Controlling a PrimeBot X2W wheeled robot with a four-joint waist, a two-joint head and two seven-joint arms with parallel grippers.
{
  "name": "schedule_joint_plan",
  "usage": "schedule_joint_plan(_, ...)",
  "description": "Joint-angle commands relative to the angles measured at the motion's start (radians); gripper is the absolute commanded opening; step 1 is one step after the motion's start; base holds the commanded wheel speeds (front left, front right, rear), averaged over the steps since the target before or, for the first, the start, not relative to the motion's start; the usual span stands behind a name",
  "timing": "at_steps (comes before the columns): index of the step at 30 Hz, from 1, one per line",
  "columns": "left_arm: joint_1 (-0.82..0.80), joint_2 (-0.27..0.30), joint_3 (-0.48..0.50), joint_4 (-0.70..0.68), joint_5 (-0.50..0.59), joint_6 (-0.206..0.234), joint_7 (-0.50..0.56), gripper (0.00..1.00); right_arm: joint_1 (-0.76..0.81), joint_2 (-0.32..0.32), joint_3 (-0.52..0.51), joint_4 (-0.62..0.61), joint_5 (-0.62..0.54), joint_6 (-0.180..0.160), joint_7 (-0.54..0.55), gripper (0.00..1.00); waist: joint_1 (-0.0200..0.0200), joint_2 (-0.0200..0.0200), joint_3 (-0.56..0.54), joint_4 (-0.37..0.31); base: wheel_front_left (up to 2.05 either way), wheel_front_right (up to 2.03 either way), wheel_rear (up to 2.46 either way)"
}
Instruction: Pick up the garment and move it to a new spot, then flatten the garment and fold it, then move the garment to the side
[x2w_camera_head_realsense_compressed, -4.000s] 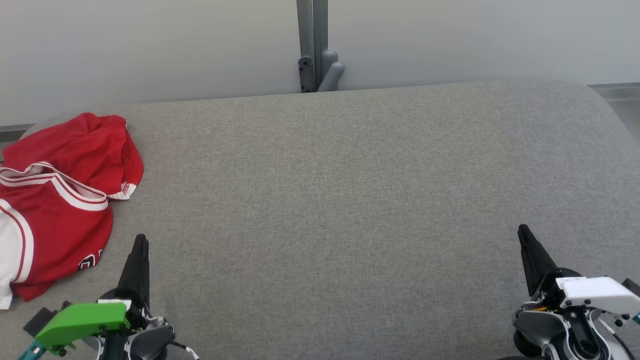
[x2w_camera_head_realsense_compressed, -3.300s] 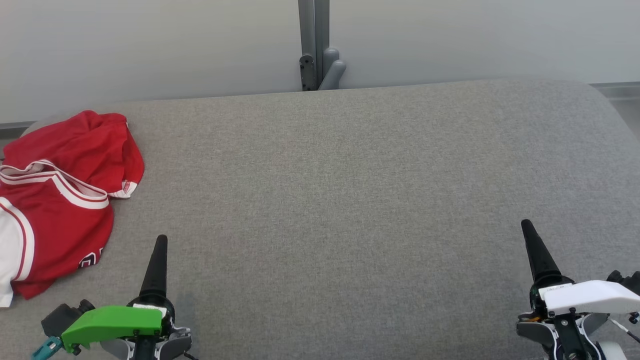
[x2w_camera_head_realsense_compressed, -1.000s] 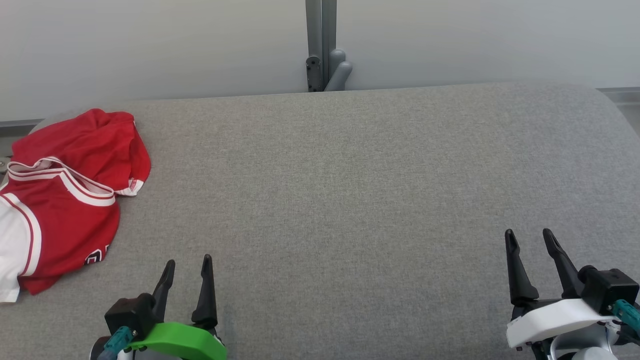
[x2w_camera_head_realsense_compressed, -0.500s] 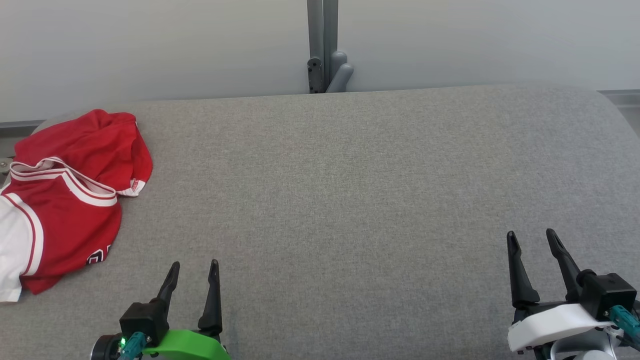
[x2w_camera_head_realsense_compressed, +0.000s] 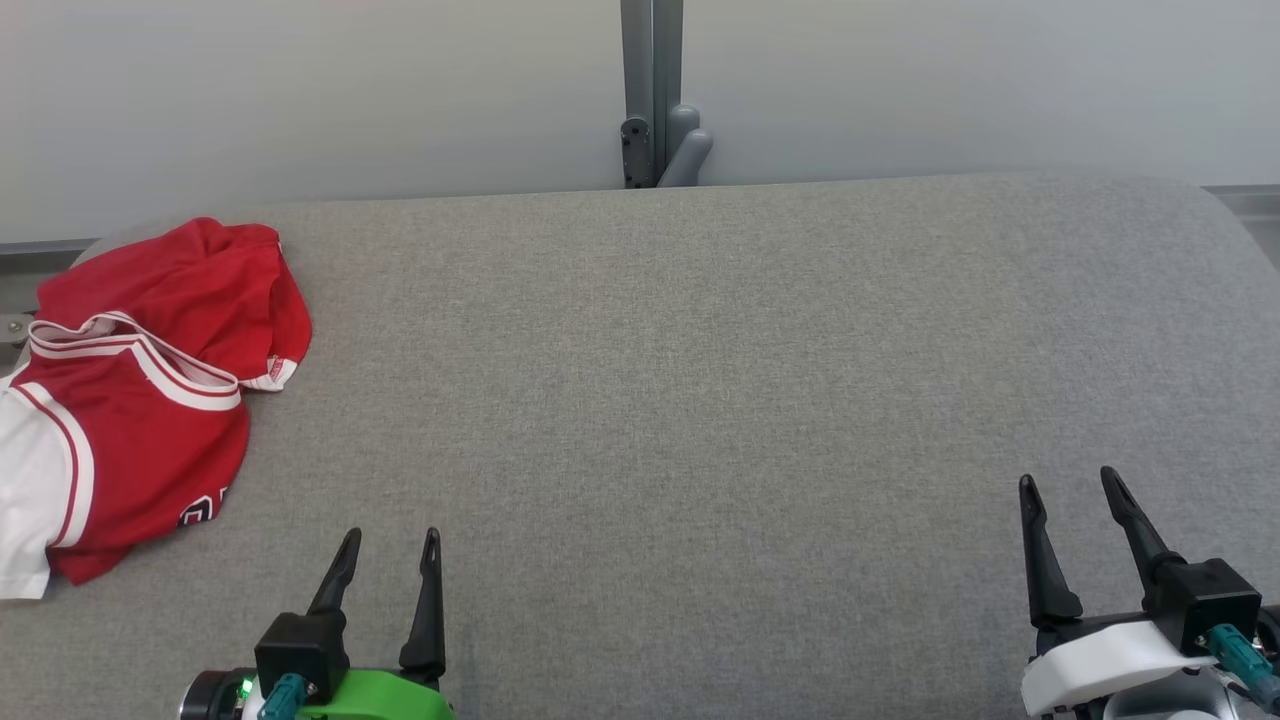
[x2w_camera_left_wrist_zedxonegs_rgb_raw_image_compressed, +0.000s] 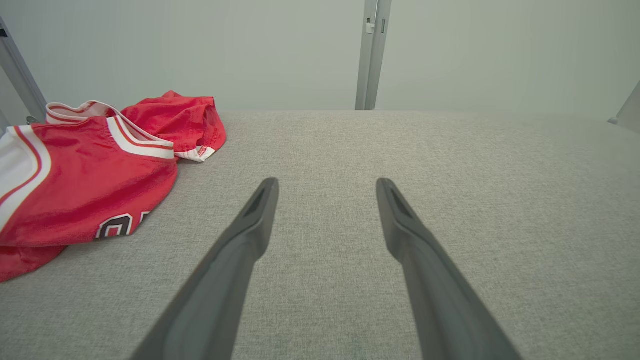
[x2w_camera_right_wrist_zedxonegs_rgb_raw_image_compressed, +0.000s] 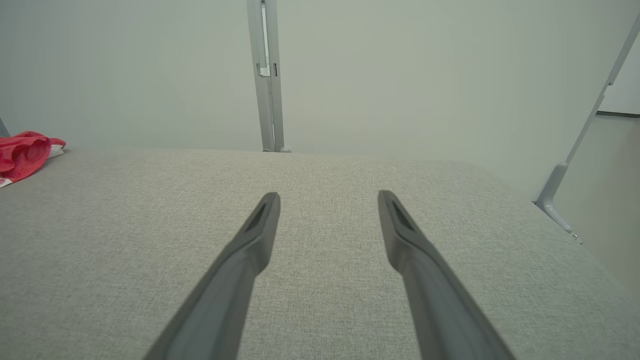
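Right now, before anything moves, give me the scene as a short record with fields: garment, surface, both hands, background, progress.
garment: red jersey with white trim, crumpled, at the left end of the surface, running off the head view's left edge
surface: grey fabric-covered top
left hand: open, holding nothing, over bare fabric, to the right of the garment and apart from it
right hand: open, holding nothing, near the right end
background: grey post against a pale wall
progress: garment not yet picked up

The grey fabric-covered counter (x2w_camera_head_realsense_compressed: 700, 400) is carrying a crumpled red-and-white garment (x2w_camera_head_realsense_compressed: 150, 440), which is lying at its left end, possibly overhanging the edge.
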Motion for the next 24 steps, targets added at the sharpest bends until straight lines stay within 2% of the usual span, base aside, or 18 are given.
schedule_joint_plan(1,0.013,0.007,0.002,0.0,0.025,0.001,-0.009,1.0,0.013,-0.002,-0.005,0.0,-0.026,0.0,-0.01,1.0,0.0,-0.0001,-0.001,0.002,0.0,0.0,0.0)
schedule_joint_plan(6,0.015,0.007,-0.002,0.002,0.06,0.005,-0.02,1.0,0.016,-0.001,-0.009,-0.002,-0.065,0.0,-0.021,1.0,0.0,-0.0001,0.001,0.009,0.0,0.0,0.0)
schedule_joint_plan(20,0.019,0.007,0.003,0.008,0.051,0.001,-0.018,1.0,0.017,0.003,-0.014,0.0,-0.052,0.0,-0.02,1.0,0.0,-0.0001,-0.002,0.018,0.0,0.0,0.0)
schedule_joint_plan(24,0.006,0.007,0.006,0.005,0.045,0.004,-0.018,1.0,0.01,0.003,0.0,-0.014,-0.047,0.0,-0.02,1.0,0.0,-0.0001,0.001,0.042,0.0,0.0,0.0)
